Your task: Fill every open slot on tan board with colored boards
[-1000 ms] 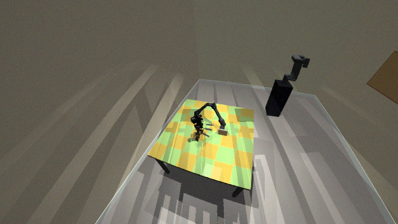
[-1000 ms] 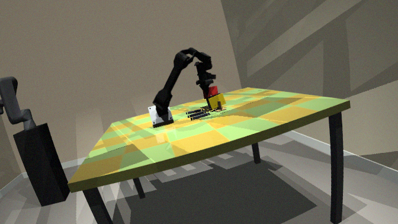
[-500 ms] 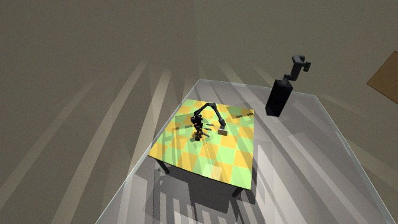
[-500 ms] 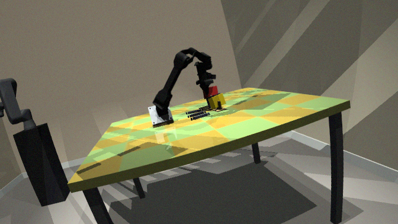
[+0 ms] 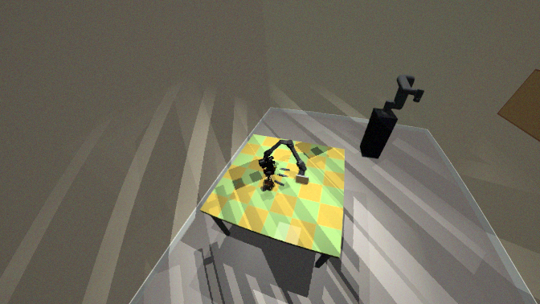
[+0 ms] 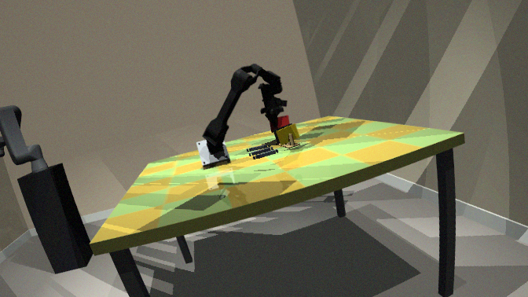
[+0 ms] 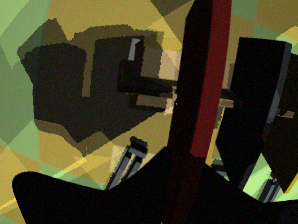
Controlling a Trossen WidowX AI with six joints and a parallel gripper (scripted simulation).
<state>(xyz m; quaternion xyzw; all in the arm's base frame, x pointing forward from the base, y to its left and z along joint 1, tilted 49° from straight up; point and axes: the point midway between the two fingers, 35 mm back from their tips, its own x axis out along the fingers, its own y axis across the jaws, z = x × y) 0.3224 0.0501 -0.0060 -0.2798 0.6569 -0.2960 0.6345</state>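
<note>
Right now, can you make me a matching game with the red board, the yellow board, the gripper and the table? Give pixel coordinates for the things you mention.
Things:
1. red board point(image 6: 283, 121) point(image 7: 205, 85)
2. yellow board point(image 6: 287, 133)
3. gripper point(image 6: 273, 127)
4. table point(image 5: 336, 216) point(image 6: 393, 151)

Clues:
A. has green and orange-yellow patches on top
B. is held in the gripper
C. is shut on a board
D. stands by the tan post, not held

Right pairs: 1-B, 2-D, 3-C, 4-A

Matte black, slim arm point(image 5: 296, 154) point(image 6: 229, 106); chunky, angular joint housings. Pale, squarish base plate point(image 5: 302, 179) point(image 6: 203, 155), small dark dots near corners. Tool point(image 6: 275, 131) likewise black.
</note>
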